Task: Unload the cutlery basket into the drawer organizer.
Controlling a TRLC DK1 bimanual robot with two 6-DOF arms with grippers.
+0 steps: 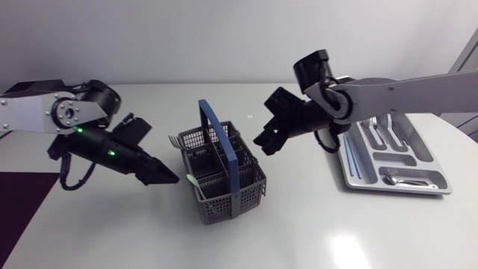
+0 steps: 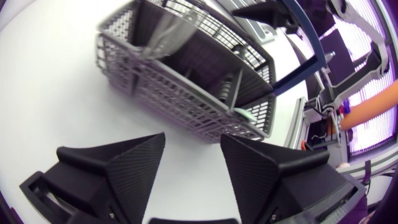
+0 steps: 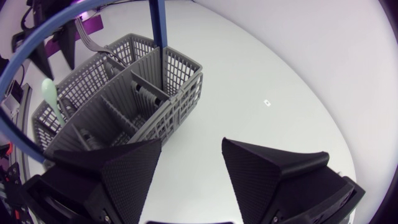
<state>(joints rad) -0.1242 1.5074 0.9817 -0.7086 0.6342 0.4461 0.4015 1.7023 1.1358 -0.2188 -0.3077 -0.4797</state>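
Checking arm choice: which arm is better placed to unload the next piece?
Right, probably: the right gripper hangs open by the basket, and the organizer lies on its side. The left gripper is open too, but far from it.

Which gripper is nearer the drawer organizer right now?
Right. The right gripper hovers between the cutlery basket and the drawer organizer; the left gripper sits on the basket's other side, away from the organizer.

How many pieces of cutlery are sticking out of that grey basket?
2: a fork at the far left corner of the basket, and a pale green piece on its left side, nearer the front. Others may sit hidden, deeper in the compartments.
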